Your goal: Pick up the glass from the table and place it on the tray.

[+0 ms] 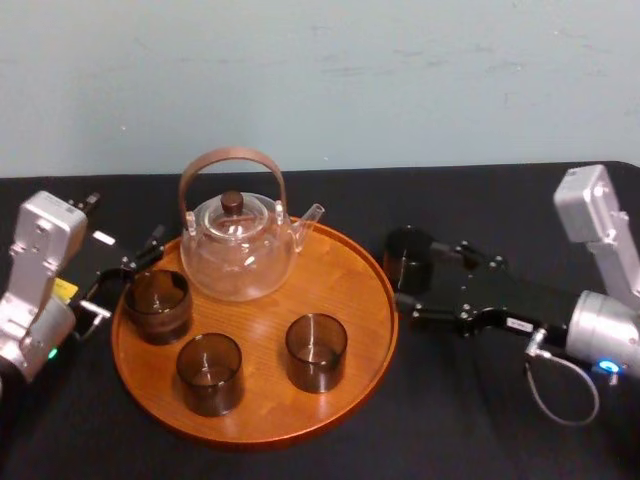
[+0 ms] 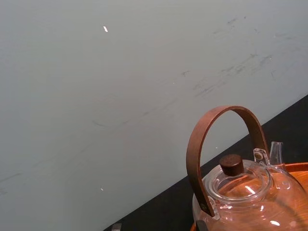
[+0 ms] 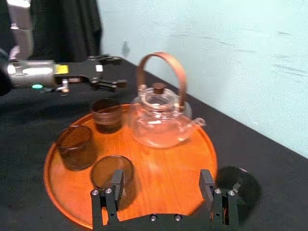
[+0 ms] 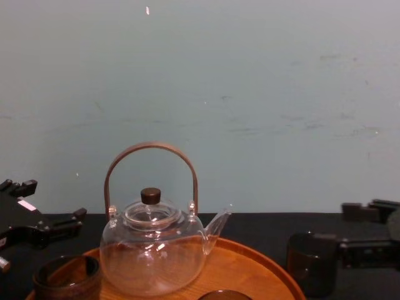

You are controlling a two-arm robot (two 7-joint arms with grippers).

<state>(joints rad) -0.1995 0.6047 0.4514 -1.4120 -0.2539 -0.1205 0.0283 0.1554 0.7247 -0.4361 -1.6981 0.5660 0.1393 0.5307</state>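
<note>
A dark smoked glass (image 1: 408,258) stands on the black table (image 1: 480,420), just off the right rim of the round wooden tray (image 1: 345,285). My right gripper (image 1: 418,276) is open at that rim. In the right wrist view, the glass (image 3: 237,185) lies just outside one finger (image 3: 214,192), not between the two. The chest view has the glass (image 4: 310,262) beside the tray's right edge. My left gripper (image 1: 120,278) is open at the tray's left rim, holding nothing.
On the tray stand a clear glass teapot (image 1: 238,245) with a brown hoop handle and three dark glasses: one at the left (image 1: 158,304), two at the front (image 1: 210,372) (image 1: 316,351). A pale wall runs behind the table.
</note>
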